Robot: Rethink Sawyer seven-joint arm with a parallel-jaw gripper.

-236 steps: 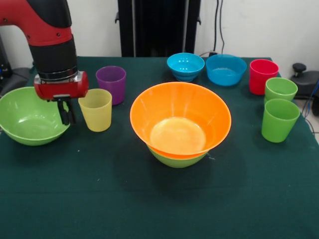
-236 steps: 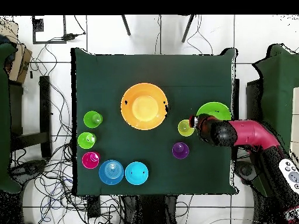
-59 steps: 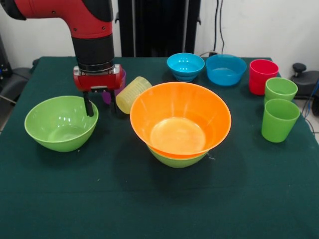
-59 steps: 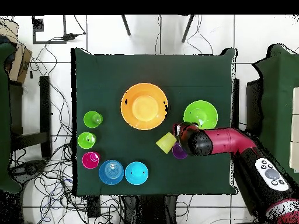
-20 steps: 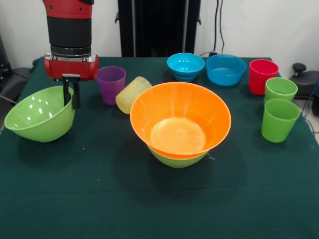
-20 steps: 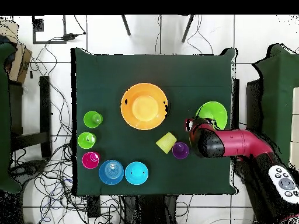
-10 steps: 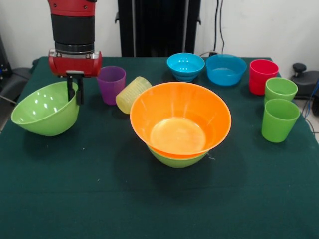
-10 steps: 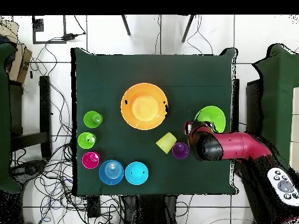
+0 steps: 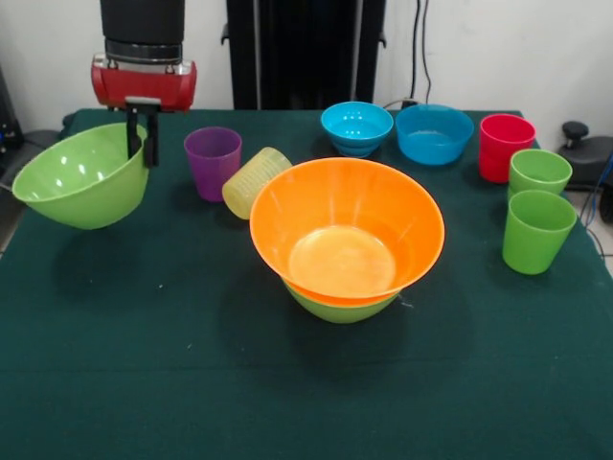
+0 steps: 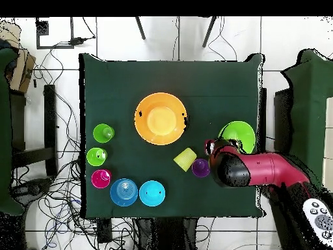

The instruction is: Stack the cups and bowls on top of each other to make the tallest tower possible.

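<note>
Gripper (image 9: 142, 144) is clamped on the rim of a lime green bowl (image 9: 81, 187), which hangs tilted above the green table (image 9: 192, 383) at its left side in the front view. Purple cup (image 9: 213, 161) stands upright just beside it; the pale yellow cup (image 9: 251, 181) lies on its side, near the large orange bowl (image 9: 347, 230). That orange bowl sits nested in a second lime green bowl (image 9: 340, 305) at the table's middle. Two blue bowls (image 9: 356, 127), a red cup (image 9: 504, 146) and two light green cups (image 9: 536, 230) stand apart along the far and right edges.
</note>
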